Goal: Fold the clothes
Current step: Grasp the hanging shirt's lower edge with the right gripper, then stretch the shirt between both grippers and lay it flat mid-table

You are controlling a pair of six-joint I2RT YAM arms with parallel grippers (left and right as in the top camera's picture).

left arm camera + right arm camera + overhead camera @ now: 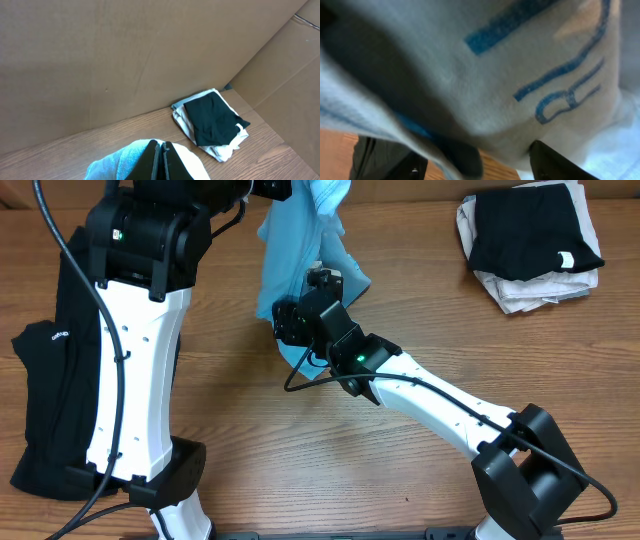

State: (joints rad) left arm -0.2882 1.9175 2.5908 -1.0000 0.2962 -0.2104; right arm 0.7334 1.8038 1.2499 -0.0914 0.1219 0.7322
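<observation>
A wood-grain table (450,330) spans the scene. Plain brown cardboard walls (100,50) meet at its far corner.

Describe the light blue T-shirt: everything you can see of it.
The light blue T-shirt looks like soft cotton. It hangs bunched and unfolded from the left gripper, whose fingers are shut on its upper end. Its lower part drapes over the right gripper, whose fingers stand apart. Blue-looking lettering shows through the fabric there. Whether it touches the table cannot be told.
</observation>
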